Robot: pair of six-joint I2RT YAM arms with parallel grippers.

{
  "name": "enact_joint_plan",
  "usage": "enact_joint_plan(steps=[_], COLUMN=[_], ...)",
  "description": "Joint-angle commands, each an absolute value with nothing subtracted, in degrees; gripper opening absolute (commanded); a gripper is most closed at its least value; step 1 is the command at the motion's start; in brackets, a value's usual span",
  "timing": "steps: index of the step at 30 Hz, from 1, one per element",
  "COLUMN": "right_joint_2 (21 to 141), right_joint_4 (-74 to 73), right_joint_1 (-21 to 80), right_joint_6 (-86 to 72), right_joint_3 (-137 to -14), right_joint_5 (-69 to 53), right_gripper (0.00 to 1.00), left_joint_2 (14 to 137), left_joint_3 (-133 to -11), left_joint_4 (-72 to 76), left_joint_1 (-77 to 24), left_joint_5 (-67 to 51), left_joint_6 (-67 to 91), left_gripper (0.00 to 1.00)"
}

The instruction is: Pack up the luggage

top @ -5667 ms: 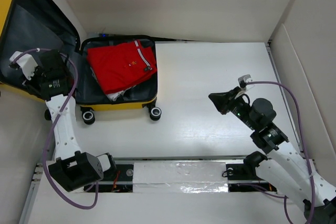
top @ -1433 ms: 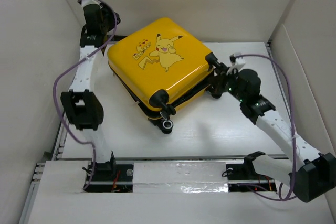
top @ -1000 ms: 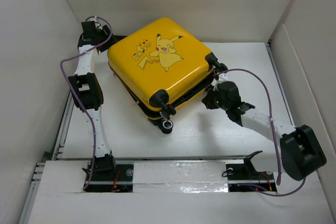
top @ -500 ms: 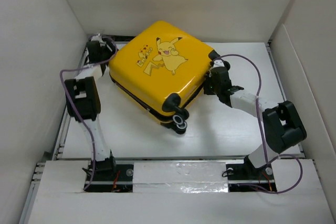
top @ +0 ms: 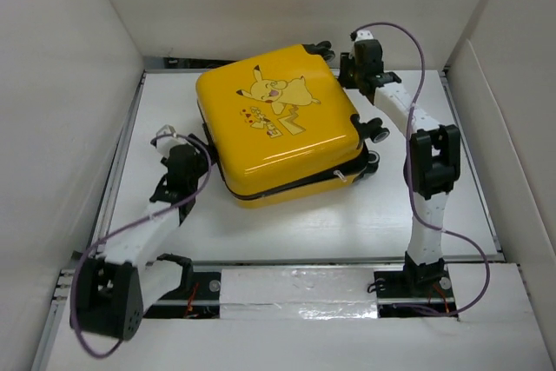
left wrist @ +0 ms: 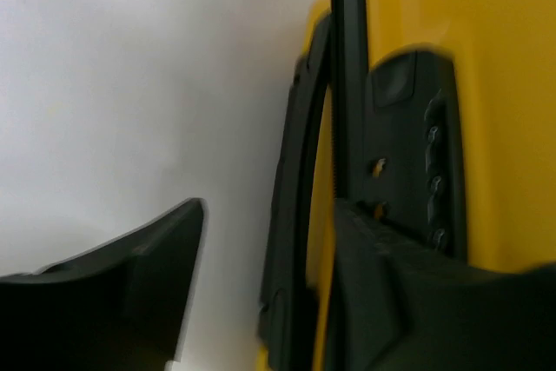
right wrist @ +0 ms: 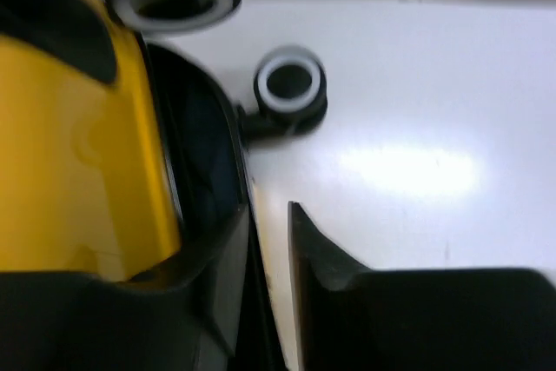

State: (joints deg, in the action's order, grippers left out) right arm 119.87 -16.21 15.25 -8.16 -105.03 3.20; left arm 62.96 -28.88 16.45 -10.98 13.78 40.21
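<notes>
Top external shows the closed luggage (top: 278,132) lying flat, print up, on the surface (top: 287,223). Our left end effector (left wrist: 269,241) stands apart astride its black edge trim (left wrist: 291,215). The right end effector (right wrist: 269,215), slightly parted, holds nothing. We'd brace both sides gently so it cannot skid.

**Three Views, One Shared Subject**

The top camera is looking steeply down over the whole white table (top: 304,223). Both wrist cameras are sitting very close: left facing the 8 o'clock edge of the yellow hard-shell suitcase (top: 278,132), right its 2 o'clock wheeled corner.
</notes>
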Motion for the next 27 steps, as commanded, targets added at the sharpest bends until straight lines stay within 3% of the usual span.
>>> enact_joint_plan(steps=[1, 5, 8, 10, 11, 13, 14, 15, 17, 20, 23, 24, 25, 27], right_joint_2=[118.6, 114.8, 105.2, 93.4, 89.0, 75.9, 71.8, 67.9, 58.0, 48.6, 42.9, 40.5, 39.6, 38.4], right_joint_4=[-16.8, -17.8, -14.8, -6.2, -3.4, 3.9, 5.1, 5.8, 6.2, 1.2, -4.7, -5.7, -7.3, -7.9], right_joint_1=[20.8, 17.2, 15.9, 15.3, 15.3, 16.6, 17.3, 18.3, 22.5, 26.9, 29.6, 30.2, 30.8, 32.2], right_joint_6=[-11.5, -12.2, -12.7, -14.9, -15.7, -18.3, -19.0, -19.6, -20.0, -20.6, -22.7, -23.8, -24.4, -25.7], right_joint_3=[-117.0, -117.2, -106.7, -91.3, -85.8, -70.5, -66.3, -62.3, -51.6, -40.8, -35.1, -32.3, -31.2, -28.6], right_joint_5=[-11.3, -9.3, -8.8, -6.5, -5.6, -2.4, -1.9, -0.8, 1.7, 5.2, 6.3, 6.5, 6.6, 8.0], right_gripper=[0.55, 0.82, 0.84, 0.77, 0.58, 0.35, 0.14, 0.09, 0.03, 0.01, 0.01, 0.01, 0.01, 0.01], left_joint_2=[49.6, 40.1, 40.8, 42.6, 45.3, 51.2, 53.5, 55.8, 65.8, 82.9, 101.4, 106.1, 111.2, 122.6], left_joint_3=[-27.2, -28.8, -33.5, -36.9, -38.0, -43.0, -44.6, -48.0, -53.9, -72.3, -93.7, -106.6, -113.0, -125.5], left_joint_4=[17.9, 15.5, 15.8, 18.7, 20.2, 22.7, 23.6, 25.0, 25.6, 17.7, 7.1, 2.9, -6.4, -10.6], left_joint_1=[-17.7, -17.7, -17.1, -16.4, -15.2, -13.4, -12.7, -11.8, -10.0, -5.6, -2.1, -2.1, -1.5, -1.0], left_joint_5=[10.6, 15.6, 17.5, 18.1, 17.5, 14.3, 13.3, 12.6, 8.9, 0.6, -12.3, -14.4, -16.6, -20.7], left_joint_6=[44.5, 44.2, 43.2, 43.2, 43.2, 44.8, 45.3, 45.4, 43.8, 39.4, 35.0, 31.0, 28.8, 24.6], left_gripper=[0.66, 0.88, 0.89, 0.88, 0.88, 0.87, 0.87, 0.86, 0.84, 0.83, 0.82, 0.82, 0.82, 0.81])
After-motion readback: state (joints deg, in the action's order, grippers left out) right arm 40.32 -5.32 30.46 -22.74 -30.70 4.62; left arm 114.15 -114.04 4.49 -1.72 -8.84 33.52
